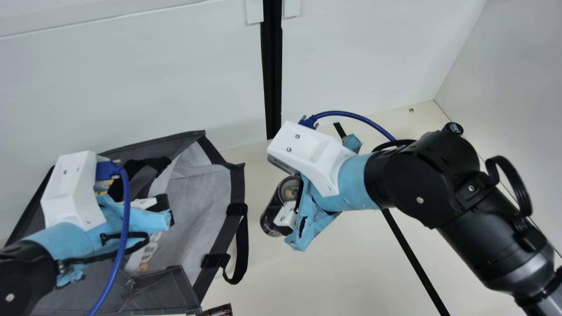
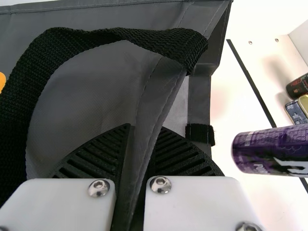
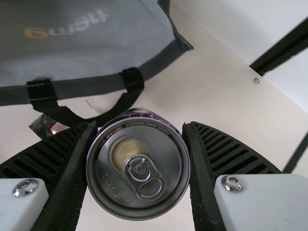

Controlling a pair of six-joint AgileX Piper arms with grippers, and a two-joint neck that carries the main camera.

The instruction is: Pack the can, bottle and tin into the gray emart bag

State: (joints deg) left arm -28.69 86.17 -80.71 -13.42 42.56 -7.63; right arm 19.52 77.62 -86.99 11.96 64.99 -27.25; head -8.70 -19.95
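Can [image 3: 139, 168] hangs tilted above the counter [image 1: 316, 281], at 3 o'clock from the bag [image 1: 237, 188], main view. Right tool [image 3: 139, 126]: parted to can width, gripping both sides. Left tool [image 2: 145, 132]: closed on the bag's rim. Handling estimate: looks opened, so likely light; smooth, slippery, thin-walled, dentable. Preferred hold: mid-body, modest squeeze, kept upright against drips.

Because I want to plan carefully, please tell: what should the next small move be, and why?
Probably move the purple can over the bag's open mouth: the right gripper grips it outside the bag, while the left gripper pinches the bag's edge.
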